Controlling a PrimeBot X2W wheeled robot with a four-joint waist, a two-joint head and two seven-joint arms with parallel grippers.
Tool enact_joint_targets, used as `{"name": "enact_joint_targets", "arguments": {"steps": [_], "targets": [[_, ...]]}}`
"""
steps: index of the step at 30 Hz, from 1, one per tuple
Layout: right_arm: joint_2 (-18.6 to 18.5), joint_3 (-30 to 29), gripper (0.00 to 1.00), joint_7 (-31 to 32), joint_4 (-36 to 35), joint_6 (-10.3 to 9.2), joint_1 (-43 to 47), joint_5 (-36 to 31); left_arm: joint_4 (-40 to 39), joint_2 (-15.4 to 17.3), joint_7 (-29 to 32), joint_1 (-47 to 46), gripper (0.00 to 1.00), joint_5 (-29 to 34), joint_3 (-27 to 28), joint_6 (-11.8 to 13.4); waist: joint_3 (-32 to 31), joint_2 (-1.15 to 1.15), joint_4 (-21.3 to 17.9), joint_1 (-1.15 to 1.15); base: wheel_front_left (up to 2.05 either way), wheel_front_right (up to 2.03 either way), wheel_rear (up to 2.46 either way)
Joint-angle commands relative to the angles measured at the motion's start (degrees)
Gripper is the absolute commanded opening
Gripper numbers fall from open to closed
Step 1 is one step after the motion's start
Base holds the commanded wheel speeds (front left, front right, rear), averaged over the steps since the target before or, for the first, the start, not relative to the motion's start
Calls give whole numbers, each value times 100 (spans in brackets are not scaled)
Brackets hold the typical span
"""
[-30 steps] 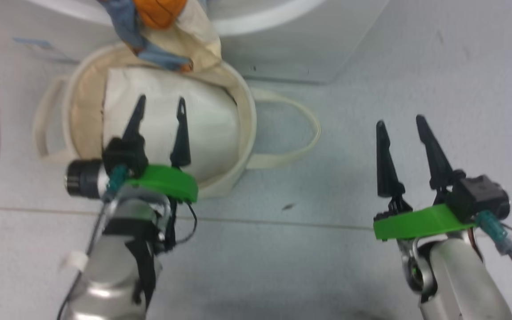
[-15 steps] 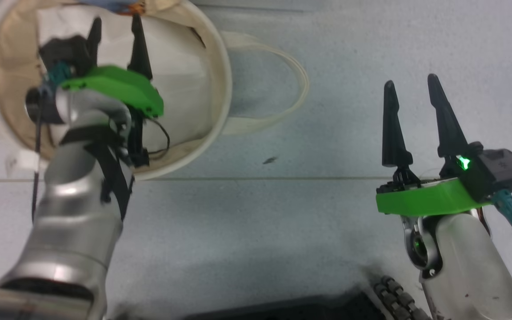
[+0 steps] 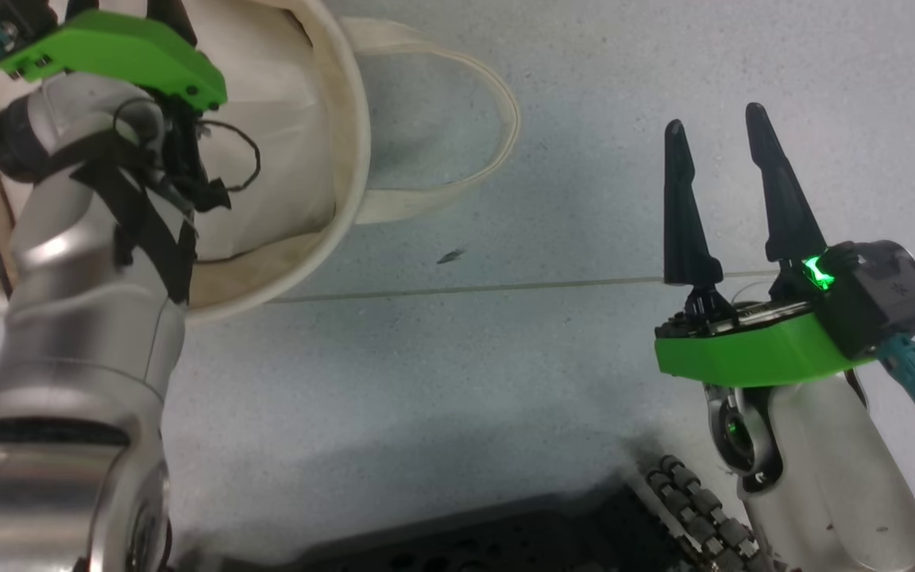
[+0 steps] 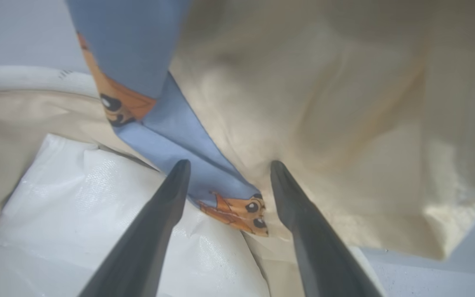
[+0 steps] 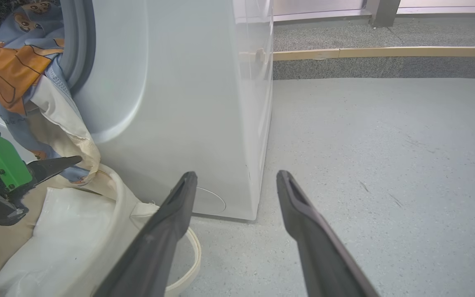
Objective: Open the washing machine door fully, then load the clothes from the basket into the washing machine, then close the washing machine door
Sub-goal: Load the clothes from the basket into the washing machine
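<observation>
The clothes (image 5: 15, 70), light blue with orange bears and cream patches, hang out of the white washing machine (image 5: 188, 103) and down toward the cream basket (image 5: 118, 194). In the left wrist view their lower tip (image 4: 229, 206) hangs between the spread fingers of my left gripper (image 4: 229, 165), which is open; whether a finger touches the cloth I cannot tell. My left arm (image 3: 84, 262) reaches over the basket (image 3: 346, 159). My right gripper (image 3: 716, 135) is open over bare floor, holding nothing, and points at the machine's corner (image 5: 237, 175). The washing machine door is out of view.
A plain white bundle (image 5: 64, 222) lies in the basket under my left gripper. The basket's loop handle (image 3: 497, 143) lies on the grey floor. Open floor stretches to the machine's right, as far as a wooden strip (image 5: 386, 52). My dark base (image 3: 545, 532) is at the bottom.
The head camera has tilted down, so the basket slid to the upper left. My left gripper moved across the basket toward the machine, up to the hanging clothes. The right gripper stayed open in place.
</observation>
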Motion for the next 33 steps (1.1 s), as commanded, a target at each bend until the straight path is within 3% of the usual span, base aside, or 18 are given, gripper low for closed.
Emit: {"name": "enact_joint_targets", "arguments": {"steps": [1, 11, 12, 13, 23, 28, 33], "targets": [[-4, 165, 100, -27, -193, 1, 148, 50, -23, 142, -26, -46, 100, -17, 97, 12, 61, 0, -24, 0, 0, 0, 0], [-56, 179, 100, -27, -364, 1, 182, 58, 67, 245, -26, -341, 100, 35, 272, 86, 299, 0, -62, 0, 0, 0, 0], [-58, 179, 100, -27, -378, 1, 181, 57, 72, 244, -26, -361, 74, 34, 283, 60, 315, 0, -63, 0, 0, 0, 0], [-59, 179, 100, -27, -395, 1, 180, 58, 61, 240, -26, -384, 0, 27, 299, 9, 330, 0, -57, 0, 0, 0, 0], [-131, 158, 100, -27, -466, 1, 161, 18, -690, 159, -26, -226, 0, 388, 224, -355, 259, 0, 185, 0, 0, 0, 0], [-128, 181, 100, -27, -428, 1, 151, 37, -1479, 146, -26, 191, 0, 718, -25, -607, 47, 0, 277, 0, 0, 0, 0], [-113, 210, 100, -27, -377, 1, 158, 66, -2366, 144, -26, 542, 0, 834, -226, -633, -196, 0, 359, 0, 0, 0, 0]]}}
